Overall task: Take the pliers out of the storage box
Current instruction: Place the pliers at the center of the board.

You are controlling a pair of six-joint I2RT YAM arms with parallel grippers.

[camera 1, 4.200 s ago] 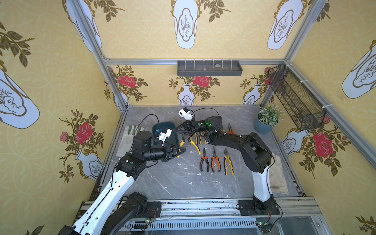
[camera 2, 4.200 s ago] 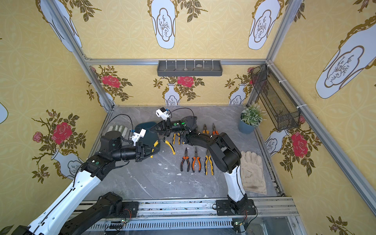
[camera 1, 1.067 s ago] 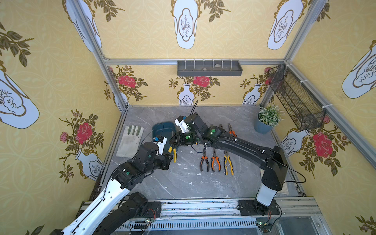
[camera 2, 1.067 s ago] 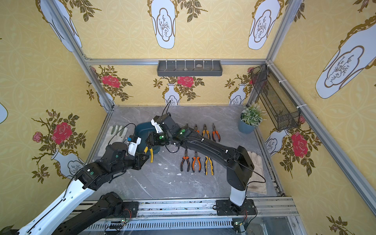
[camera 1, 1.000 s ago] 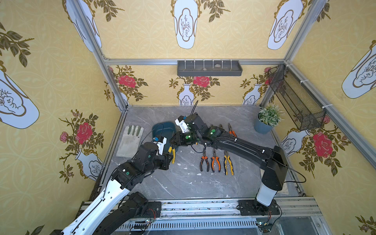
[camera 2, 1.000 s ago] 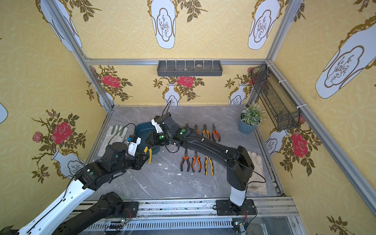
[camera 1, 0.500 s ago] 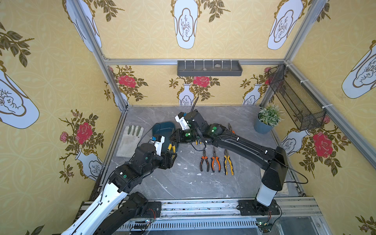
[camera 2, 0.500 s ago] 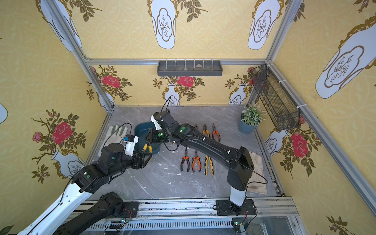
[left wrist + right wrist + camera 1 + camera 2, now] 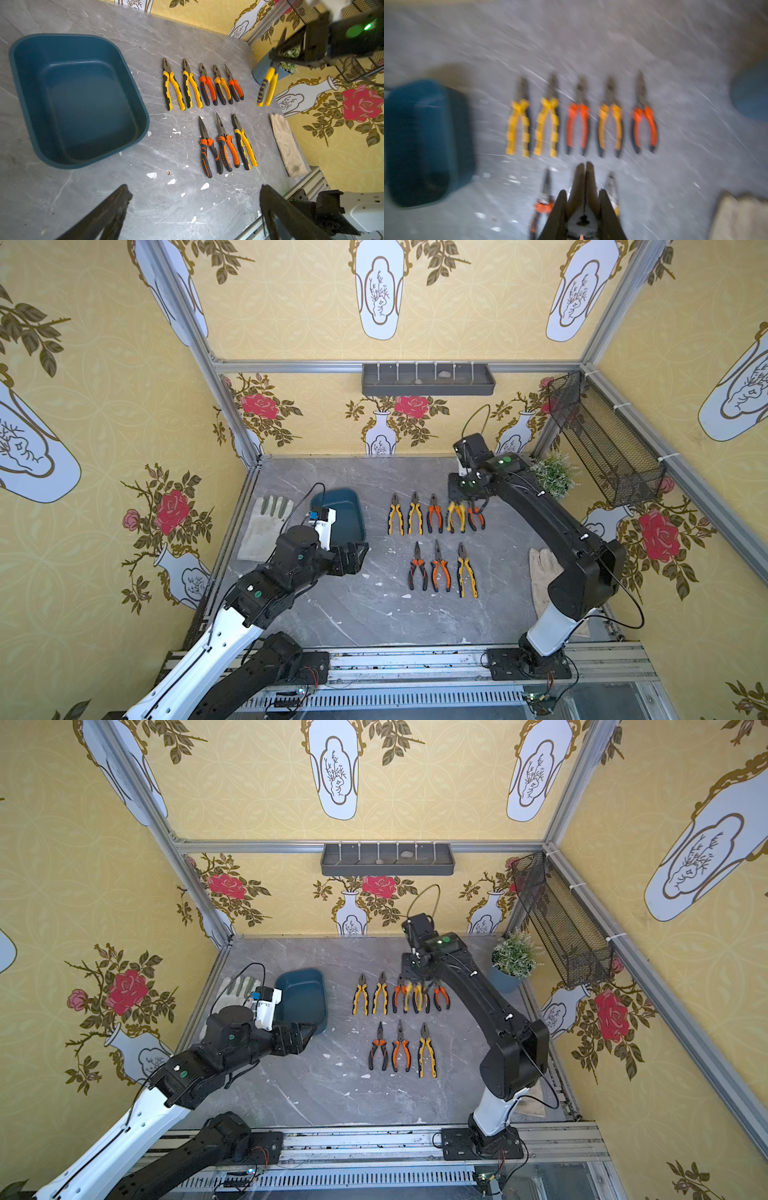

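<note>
Hanging above the far row, your right gripper (image 9: 276, 60) clamps yellow-handled pliers (image 9: 267, 87); eight more pliers (image 9: 209, 89) lie in two rows beside the storage box (image 9: 83, 104). Your left gripper (image 9: 195, 188) gapes wide near that box.

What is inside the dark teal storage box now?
Nothing is inside: in the left wrist view the storage box shows a bare floor all over. In a top view the left arm's wrist camera covers its near corner.
</note>
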